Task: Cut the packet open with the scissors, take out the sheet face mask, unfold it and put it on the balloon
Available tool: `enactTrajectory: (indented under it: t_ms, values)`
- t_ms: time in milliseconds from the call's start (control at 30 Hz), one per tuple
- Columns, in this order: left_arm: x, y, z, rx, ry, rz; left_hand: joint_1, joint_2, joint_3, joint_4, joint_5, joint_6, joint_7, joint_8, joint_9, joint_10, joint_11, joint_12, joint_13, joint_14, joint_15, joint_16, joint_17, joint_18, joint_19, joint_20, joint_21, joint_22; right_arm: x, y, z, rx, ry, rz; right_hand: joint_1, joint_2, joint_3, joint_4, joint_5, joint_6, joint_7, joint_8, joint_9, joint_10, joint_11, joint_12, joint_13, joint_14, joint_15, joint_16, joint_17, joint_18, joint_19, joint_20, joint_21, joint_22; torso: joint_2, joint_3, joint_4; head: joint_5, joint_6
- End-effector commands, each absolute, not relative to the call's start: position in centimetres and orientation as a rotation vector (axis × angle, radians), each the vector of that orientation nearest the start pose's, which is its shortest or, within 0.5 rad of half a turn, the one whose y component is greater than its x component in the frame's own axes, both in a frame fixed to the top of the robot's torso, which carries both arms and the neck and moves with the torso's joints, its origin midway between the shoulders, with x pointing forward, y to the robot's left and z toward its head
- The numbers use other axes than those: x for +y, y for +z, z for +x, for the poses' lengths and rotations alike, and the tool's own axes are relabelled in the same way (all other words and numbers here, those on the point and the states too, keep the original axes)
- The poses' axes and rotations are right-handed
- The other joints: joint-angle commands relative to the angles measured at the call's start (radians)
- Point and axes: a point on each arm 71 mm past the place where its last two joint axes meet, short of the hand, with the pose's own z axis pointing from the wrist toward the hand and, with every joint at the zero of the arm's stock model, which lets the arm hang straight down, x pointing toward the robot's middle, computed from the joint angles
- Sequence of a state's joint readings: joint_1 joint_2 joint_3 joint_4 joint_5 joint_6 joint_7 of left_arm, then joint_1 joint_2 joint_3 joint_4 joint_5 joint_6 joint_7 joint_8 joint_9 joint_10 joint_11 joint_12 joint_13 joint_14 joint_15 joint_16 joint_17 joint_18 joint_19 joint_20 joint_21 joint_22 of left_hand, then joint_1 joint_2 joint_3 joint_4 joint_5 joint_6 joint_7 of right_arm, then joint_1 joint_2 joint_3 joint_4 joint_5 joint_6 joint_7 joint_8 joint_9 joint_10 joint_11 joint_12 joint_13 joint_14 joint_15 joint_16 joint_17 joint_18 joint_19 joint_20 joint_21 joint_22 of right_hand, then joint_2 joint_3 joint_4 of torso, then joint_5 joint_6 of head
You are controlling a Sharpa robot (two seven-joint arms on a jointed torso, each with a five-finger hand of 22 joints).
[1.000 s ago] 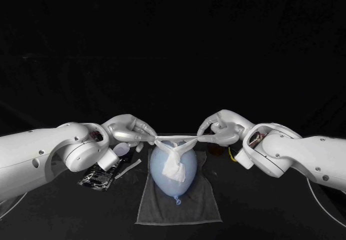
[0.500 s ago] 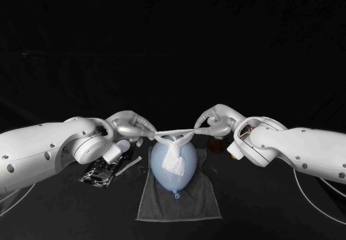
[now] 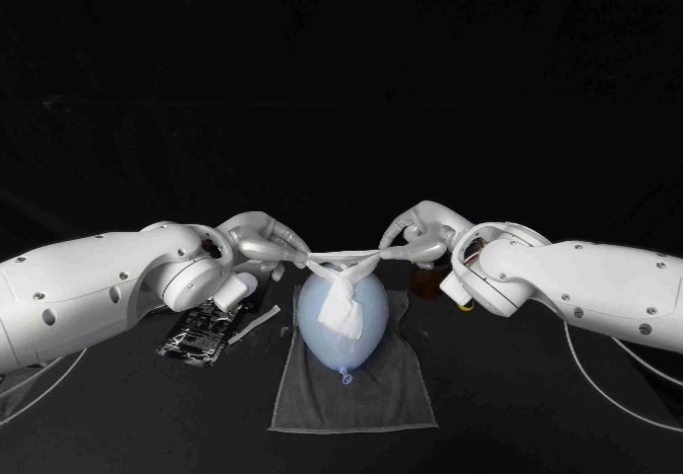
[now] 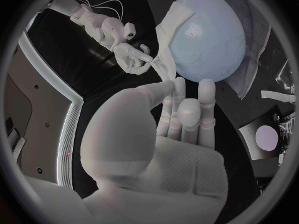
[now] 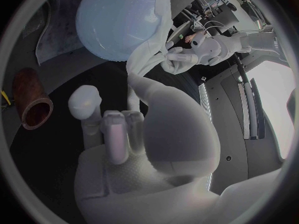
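Note:
A pale blue balloon (image 3: 339, 321) lies on a grey towel (image 3: 353, 395) in the middle of the table. The white sheet mask (image 3: 339, 296) is stretched above the balloon's far end, and its crumpled rest hangs down over the balloon. My left hand (image 3: 264, 247) pinches one end of the mask's upper edge and my right hand (image 3: 416, 239) pinches the other. The left wrist view shows my left hand (image 4: 177, 112) holding the mask (image 4: 167, 40) beside the balloon (image 4: 209, 40). In the right wrist view my right hand (image 5: 124, 124) holds the mask (image 5: 149, 47) by the balloon (image 5: 115, 22).
A black tray with the cut packet (image 3: 199, 334) and a pale strip (image 3: 254, 324) lie left of the towel. A brown cylinder (image 3: 424, 281) stands right of the balloon, seen also as the brown cylinder (image 5: 32, 104) in the right wrist view.
The whole picture has shifted a little, so the camera moved. Both hands still hold the mask stretched over the balloon's far end; they have come lower and a little closer together.

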State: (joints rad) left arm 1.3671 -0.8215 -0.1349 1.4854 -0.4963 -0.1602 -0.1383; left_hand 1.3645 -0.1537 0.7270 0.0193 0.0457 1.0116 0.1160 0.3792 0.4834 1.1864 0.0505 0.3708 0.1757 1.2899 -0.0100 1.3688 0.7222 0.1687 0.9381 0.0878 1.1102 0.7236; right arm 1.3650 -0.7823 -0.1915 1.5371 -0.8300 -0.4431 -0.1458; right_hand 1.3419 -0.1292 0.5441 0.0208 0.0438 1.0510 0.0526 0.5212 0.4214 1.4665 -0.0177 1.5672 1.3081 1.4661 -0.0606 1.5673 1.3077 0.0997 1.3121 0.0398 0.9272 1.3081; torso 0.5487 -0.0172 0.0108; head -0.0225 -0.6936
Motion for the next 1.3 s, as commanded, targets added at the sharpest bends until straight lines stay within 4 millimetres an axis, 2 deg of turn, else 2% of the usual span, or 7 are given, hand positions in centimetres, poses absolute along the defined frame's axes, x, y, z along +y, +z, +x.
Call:
enactTrajectory:
  t_ms: [33, 433, 733, 900, 1033, 1100, 1300]
  values:
    - [20.7, -16.4, 50.9, 1.969, -0.982, -0.709, -0.001, 0.007, 0.005, 0.000, 0.004, 0.008, 0.003, 0.006, 0.018, 0.010, -0.001, 0.006, 0.002, 0.004, -0.005, 0.005, 0.001, 0.010, 0.004, -0.002, 0.003, 0.000, -18.3, -16.7, 50.0, 1.780, 0.834, 0.419, -0.006, 0.007, 0.006, -0.001, 0.005, 0.004, -0.002, 0.002, 0.001, 0.104, -0.002, 0.004, 0.263, 0.105, -0.010, 0.003, 0.263, 0.020, -0.008, 0.003, -0.008, 0.103, 0.000, 0.0004, -0.0007, -0.001, -0.005]
    - [20.7, -16.9, 51.9, 1.980, -0.873, -0.755, -0.002, 0.006, 0.006, 0.000, 0.004, 0.009, 0.003, 0.006, 0.019, 0.010, -0.001, 0.007, 0.002, 0.005, -0.005, 0.006, 0.003, 0.010, 0.004, -0.002, 0.003, 0.000, -18.1, -17.0, 51.6, 1.759, 0.812, 0.483, -0.015, 0.004, 0.016, -0.003, 0.005, -0.007, 0.001, 0.001, 0.002, 0.103, 0.000, 0.002, 0.261, 0.096, -0.009, -0.001, 0.242, 0.023, -0.015, 0.003, -0.026, 0.098, -0.001, 0.0007, 0.0000, -0.005, -0.014]
    - [20.4, -17.4, 52.4, 1.989, -0.824, -0.770, -0.004, 0.005, 0.006, 0.000, 0.004, 0.009, 0.003, 0.006, 0.019, 0.011, -0.001, 0.007, 0.002, 0.006, -0.005, 0.006, 0.004, 0.010, 0.004, -0.002, 0.003, -0.001, -17.9, -17.1, 52.4, 1.758, 0.799, 0.507, -0.026, -0.001, 0.026, -0.006, 0.005, -0.029, 0.005, -0.006, 0.000, 0.075, 0.003, -0.047, 0.203, 0.087, -0.007, -0.007, 0.220, 0.026, -0.026, 0.004, -0.053, 0.091, 0.001, -0.0007, -0.0004, -0.005, -0.019]
    - [20.2, -17.9, 52.4, 1.979, -0.821, -0.792, -0.013, 0.003, 0.007, 0.007, 0.003, 0.004, 0.005, 0.005, 0.021, 0.010, 0.001, 0.006, 0.001, 0.008, -0.004, 0.007, 0.003, 0.010, 0.004, -0.002, 0.003, -0.001, -17.7, -17.2, 52.5, 1.762, 0.804, 0.521, -0.034, 0.007, 0.019, -0.011, 0.004, -0.069, 0.020, -0.031, -0.008, 0.053, 0.015, -0.087, 0.160, 0.071, 0.003, -0.018, 0.182, 0.031, -0.045, 0.010, -0.095, 0.081, 0.002, -0.0013, 0.0004, -0.007, -0.022]
    - [20.1, -18.0, 52.5, 1.966, -0.821, -0.805, -0.039, 0.000, -0.001, 0.027, 0.003, -0.011, 0.008, 0.002, 0.025, 0.002, 0.005, 0.002, -0.001, 0.007, 0.000, 0.005, -0.003, 0.010, -0.002, 0.002, -0.006, -0.011, -17.6, -17.3, 52.6, 1.773, 0.809, 0.526, -0.065, 0.002, -0.012, 0.003, 0.004, -0.119, 0.053, -0.079, -0.029, 0.024, 0.043, -0.136, 0.110, 0.052, 0.025, -0.031, 0.140, 0.035, -0.070, 0.025, -0.148, 0.068, 0.000, -0.0004, 0.0001, -0.005, -0.026]
    - [20.0, -18.1, 52.6, 1.960, -0.819, -0.811, -0.048, 0.000, -0.006, 0.035, 0.003, -0.018, 0.009, 0.001, 0.027, 0.000, 0.006, 0.001, -0.001, 0.008, 0.002, 0.005, -0.001, 0.010, -0.005, 0.003, -0.011, -0.017, -17.5, -17.4, 52.6, 1.778, 0.811, 0.529, -0.076, -0.002, -0.025, 0.009, 0.005, -0.134, 0.064, -0.097, -0.037, 0.012, 0.052, -0.155, 0.090, 0.045, 0.034, -0.036, 0.126, 0.037, -0.080, 0.032, -0.169, 0.063, 0.000, -0.0001, 0.0002, -0.005, -0.027]
    - [20.0, -18.2, 52.8, 1.945, -0.806, -0.831, -0.083, -0.012, -0.026, 0.075, 0.003, -0.110, 0.041, -0.060, -0.002, 0.000, 0.024, 0.012, 0.005, 0.001, 0.017, 0.003, -0.016, 0.011, -0.012, 0.015, -0.030, -0.036, -17.4, -17.8, 52.7, 1.808, 0.805, 0.536, -0.103, -0.016, -0.066, 0.029, 0.004, -0.179, 0.092, -0.148, -0.059, -0.031, 0.078, -0.221, 0.022, 0.014, 0.057, -0.056, 0.066, 0.048, -0.122, 0.052, -0.255, 0.041, -0.001, 0.0004, -0.0007, -0.004, -0.028]
